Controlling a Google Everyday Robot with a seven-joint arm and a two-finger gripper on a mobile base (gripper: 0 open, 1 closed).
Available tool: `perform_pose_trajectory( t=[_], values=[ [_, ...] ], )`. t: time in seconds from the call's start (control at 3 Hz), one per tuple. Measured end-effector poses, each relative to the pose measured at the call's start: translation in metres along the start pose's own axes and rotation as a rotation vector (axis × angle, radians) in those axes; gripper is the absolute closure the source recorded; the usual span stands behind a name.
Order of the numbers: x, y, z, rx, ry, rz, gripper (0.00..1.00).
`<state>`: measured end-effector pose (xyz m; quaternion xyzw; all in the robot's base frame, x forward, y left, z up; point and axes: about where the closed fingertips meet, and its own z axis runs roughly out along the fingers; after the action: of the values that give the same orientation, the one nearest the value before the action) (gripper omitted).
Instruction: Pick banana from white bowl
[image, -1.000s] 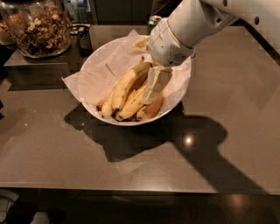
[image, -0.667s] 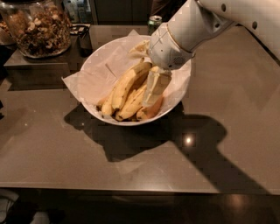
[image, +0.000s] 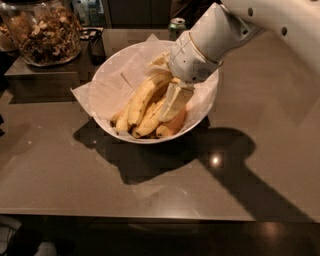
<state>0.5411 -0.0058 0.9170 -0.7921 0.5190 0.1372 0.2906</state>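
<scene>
The white bowl (image: 204, 116), lined with crinkled white paper (image: 107, 87), stands at the middle of the brown table and holds several bananas. The longest banana (image: 142, 99) lies slantwise on top, its upper end under my wrist. Shorter speckled bananas (image: 149, 121) lie beside it, and a peach-orange fruit (image: 172, 128) sits at the near right. My gripper (image: 175, 102) reaches down from the upper right into the bowl, right beside the long banana and over the orange fruit.
A large glass jar of nuts and granola (image: 42, 30) stands on a raised ledge at the back left. A green can (image: 176, 23) stands behind the bowl. The table's front edge (image: 150, 218) runs across the bottom.
Hardly anything has changed. My gripper stays down in the bowl among the bananas, and the bananas lie as before.
</scene>
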Motion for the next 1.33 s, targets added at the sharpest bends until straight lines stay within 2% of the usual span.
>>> perform_pose_trajectory(
  t=[0.67, 1.0, 1.33],
  values=[
    [0.001, 0.005, -0.001, -0.012, 0.003, 0.003, 0.84],
    [0.001, 0.008, -0.012, 0.000, 0.029, 0.007, 1.00],
    [0.001, 0.009, -0.030, 0.034, 0.068, 0.010, 1.00]
  ],
)
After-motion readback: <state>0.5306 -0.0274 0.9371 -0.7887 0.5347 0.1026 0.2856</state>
